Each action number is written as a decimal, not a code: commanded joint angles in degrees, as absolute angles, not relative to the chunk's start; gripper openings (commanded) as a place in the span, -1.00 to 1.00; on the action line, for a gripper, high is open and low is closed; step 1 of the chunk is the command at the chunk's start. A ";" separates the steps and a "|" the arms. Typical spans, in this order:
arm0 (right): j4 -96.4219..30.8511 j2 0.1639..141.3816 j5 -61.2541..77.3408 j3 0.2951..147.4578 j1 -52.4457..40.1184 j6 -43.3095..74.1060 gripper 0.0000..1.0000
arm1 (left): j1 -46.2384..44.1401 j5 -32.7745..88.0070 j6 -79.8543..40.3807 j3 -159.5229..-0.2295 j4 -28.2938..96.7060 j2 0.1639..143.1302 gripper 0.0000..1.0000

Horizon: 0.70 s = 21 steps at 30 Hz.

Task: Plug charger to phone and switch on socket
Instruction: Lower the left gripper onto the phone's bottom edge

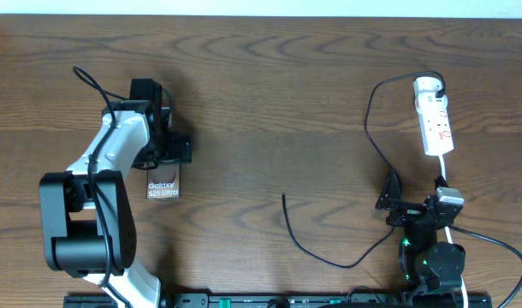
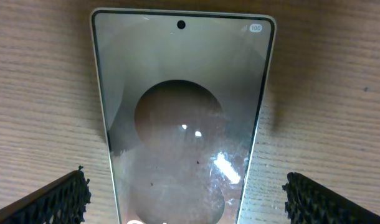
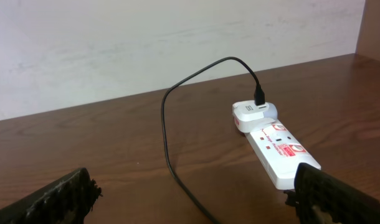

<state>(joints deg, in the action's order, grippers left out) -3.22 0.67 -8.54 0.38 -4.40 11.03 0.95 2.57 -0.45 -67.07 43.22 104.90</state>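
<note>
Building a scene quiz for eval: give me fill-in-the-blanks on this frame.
1. The phone is framed by the ___ gripper's open jaws.
2. The black cable is plugged in at the white ___.
3. Its loose tip rests on the ___.
Missing: left; power strip; table.

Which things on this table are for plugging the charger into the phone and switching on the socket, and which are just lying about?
For the job:
phone
charger, its plug already in the white adapter
socket

Just there:
the socket's white cord
the wooden table
</note>
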 commanded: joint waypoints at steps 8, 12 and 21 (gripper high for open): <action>-3.49 0.34 -8.43 0.32 -3.95 10.20 0.99 | 1.04 1.19 -1.13 -62.22 39.88 105.01 0.96; -3.49 0.34 -8.43 0.32 -3.95 10.20 0.98 | 1.04 1.23 0.05 -62.08 39.29 105.01 0.96; -3.49 0.34 -8.43 0.32 -3.95 10.20 0.99 | 1.04 1.19 3.44 -62.08 39.27 105.03 0.96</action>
<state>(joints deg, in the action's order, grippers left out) -3.25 0.67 -8.54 0.38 -4.40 11.03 0.95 2.20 2.00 -62.15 39.29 104.90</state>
